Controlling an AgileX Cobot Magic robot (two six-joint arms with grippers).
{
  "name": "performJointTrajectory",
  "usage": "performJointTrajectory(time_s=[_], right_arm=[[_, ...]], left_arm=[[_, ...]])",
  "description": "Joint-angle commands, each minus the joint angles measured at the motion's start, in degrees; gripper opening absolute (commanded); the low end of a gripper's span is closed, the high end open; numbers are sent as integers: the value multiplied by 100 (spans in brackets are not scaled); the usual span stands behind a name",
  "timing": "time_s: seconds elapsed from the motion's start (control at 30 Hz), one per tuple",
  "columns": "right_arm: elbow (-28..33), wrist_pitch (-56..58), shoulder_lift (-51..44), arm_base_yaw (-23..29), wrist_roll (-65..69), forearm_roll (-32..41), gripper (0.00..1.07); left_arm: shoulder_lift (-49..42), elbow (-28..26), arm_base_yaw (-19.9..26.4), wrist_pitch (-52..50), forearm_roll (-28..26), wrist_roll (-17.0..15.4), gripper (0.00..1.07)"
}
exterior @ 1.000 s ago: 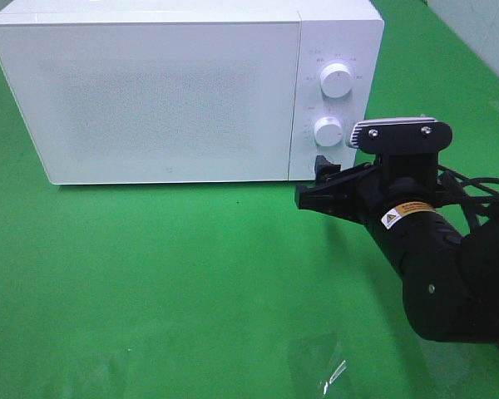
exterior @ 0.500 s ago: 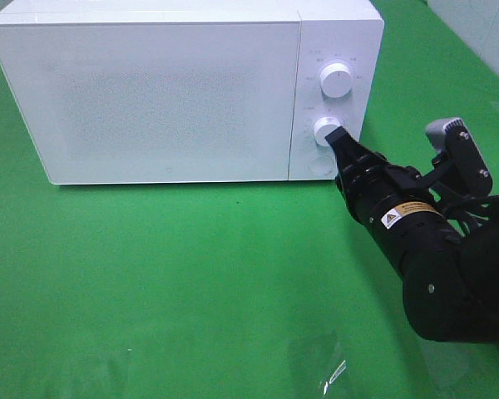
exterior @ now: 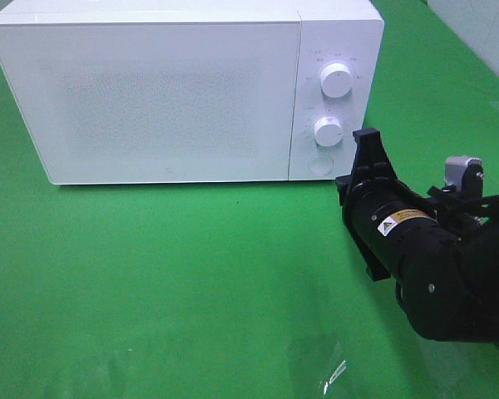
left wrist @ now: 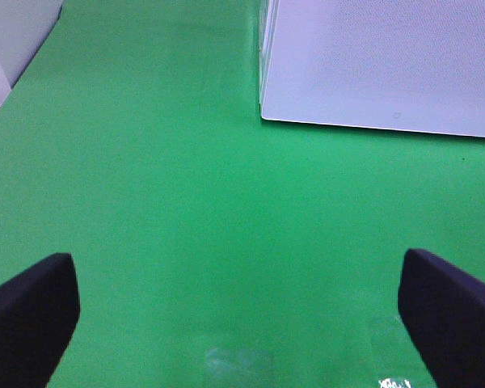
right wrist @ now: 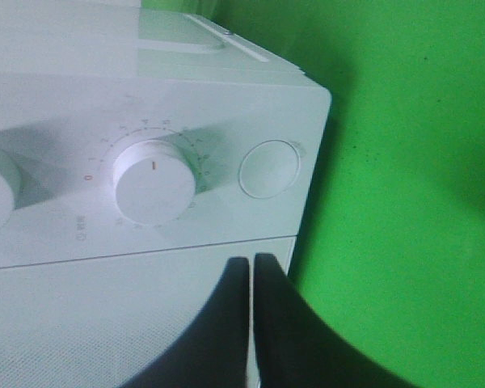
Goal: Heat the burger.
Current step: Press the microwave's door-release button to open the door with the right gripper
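Note:
The burger is out of view. The white microwave (exterior: 166, 91) stands at the back of the green table with its door closed. Its panel carries an upper knob (exterior: 337, 81), a lower knob (exterior: 328, 131) and a round button (exterior: 320, 165). My right gripper (exterior: 368, 140) is shut with nothing in it, just right of the panel and level with the lower knob. In the right wrist view the closed gripper (right wrist: 252, 263) points at the panel, close to the lower knob (right wrist: 153, 182) and the button (right wrist: 268, 169). My left gripper (left wrist: 236, 271) is open over bare cloth, near the microwave's (left wrist: 380, 65) corner.
Green cloth covers the table. A crumpled bit of clear film (exterior: 328, 370) lies near the front edge. A pale wall or panel (exterior: 482, 33) stands at the back right. The black right arm (exterior: 441, 266) fills the right side of the table.
The right gripper's jaws have closed. Its wrist has turned, and the fingertips came off the lower knob and drew back to the right. The left gripper shows only now.

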Motion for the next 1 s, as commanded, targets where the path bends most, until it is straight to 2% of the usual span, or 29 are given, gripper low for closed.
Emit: performJointTrajectory(time_s=[0.03,0.13,0.17,0.27,0.47,1.0], right_arm=[[-40,424,6,-275,11,-138,0],[-40,584,6,-476,11,-315,0],[-46,682,6,-682,23,-567,0],[-109,796,17,-802,29,-785,0],[-573,922,223,-1071,212,-1364,0],[-1392,997,1106,-1306,808,-1702,0]], left_arm=[[-86,-6,17,-92,-34,0,100],[-86,-6,17,-92,-34,0,100],[-86,-6,17,-92,-34,0,100],[-86,-6,17,-92,-34,0,100],[-86,-6,17,-92,-34,0,100],[-86,-6,17,-92,-34,0,100]])
